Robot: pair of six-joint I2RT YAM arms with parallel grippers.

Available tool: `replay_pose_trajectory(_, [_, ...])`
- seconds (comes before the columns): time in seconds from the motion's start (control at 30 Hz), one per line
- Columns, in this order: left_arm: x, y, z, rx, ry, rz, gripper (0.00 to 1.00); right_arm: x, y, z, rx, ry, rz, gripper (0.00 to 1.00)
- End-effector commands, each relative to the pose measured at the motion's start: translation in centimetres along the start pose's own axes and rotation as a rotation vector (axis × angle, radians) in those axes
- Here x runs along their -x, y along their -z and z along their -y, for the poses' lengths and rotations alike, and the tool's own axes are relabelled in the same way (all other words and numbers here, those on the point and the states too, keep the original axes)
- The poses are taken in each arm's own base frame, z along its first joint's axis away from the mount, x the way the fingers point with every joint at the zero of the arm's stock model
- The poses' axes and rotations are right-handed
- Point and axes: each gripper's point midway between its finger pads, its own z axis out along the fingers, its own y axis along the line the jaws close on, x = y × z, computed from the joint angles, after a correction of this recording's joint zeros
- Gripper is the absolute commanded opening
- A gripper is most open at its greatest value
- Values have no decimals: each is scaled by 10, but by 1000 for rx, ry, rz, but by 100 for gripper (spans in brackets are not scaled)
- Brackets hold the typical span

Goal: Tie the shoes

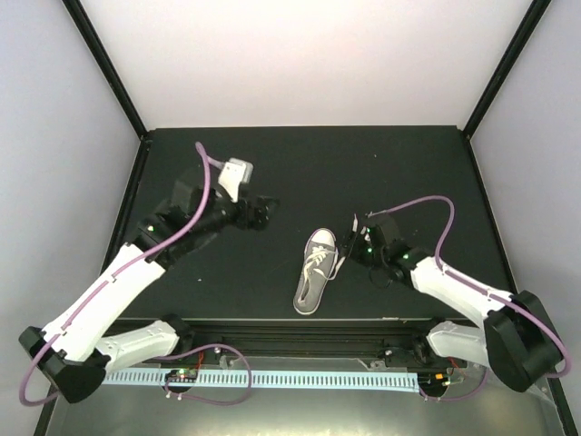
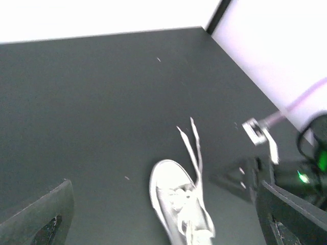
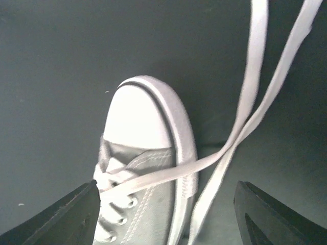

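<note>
The grey sneaker (image 1: 315,272) with its white toe cap (image 3: 137,116) lies on the black table, toe pointing away from the arm bases. Two loose white laces (image 3: 240,132) cross over its right side and trail off beyond the toe (image 2: 193,145). My right gripper (image 1: 351,243) hovers at the shoe's right front, open (image 3: 166,206); the shoe's edge and the laces show between its fingers (image 3: 76,217), nothing pinched. Well left of the shoe, my left gripper (image 1: 263,214) is up off the table and open (image 2: 163,204), looking down on the sneaker (image 2: 179,204) with empty fingers (image 2: 41,219).
The black table (image 1: 300,173) is bounded by white walls with black corner posts (image 1: 495,82). My right arm and its purple cable (image 2: 306,153) sit just right of the shoe in the left wrist view.
</note>
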Motion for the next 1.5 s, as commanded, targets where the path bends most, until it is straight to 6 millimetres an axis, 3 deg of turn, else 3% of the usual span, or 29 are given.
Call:
replay_pose_trajectory(0.0, [12,6,-34,49,-115,-41,99,-4,6,-22,128,-173,67,74])
replay_pose_trajectory(0.07, [16,3,-54,78,-71,-24,99,-7,5,-20,152,-253,82,74])
replay_pose_trajectory(0.33, [1,-9,-96,185,-65,9,99,-14,-8,-22,174,-416,83,74])
replay_pose_trajectory(0.83, [-4,2,-106,245,-116,34,99,-7,-45,-3,70,-521,139,71])
replay_pose_trajectory(1.03, [-5,3,-105,241,-122,34,99,2,-53,-6,79,-554,173,54])
replay_pose_trajectory(1.23, [-4,7,-106,253,-126,47,99,0,-48,1,75,-569,196,8])
replay_pose_trajectory(1.33, [-5,9,-109,270,-130,54,99,1,-38,4,73,-562,218,2])
replay_pose_trajectory(1.47, [-5,7,-102,231,-148,61,99,15,-14,-5,102,-519,278,2])
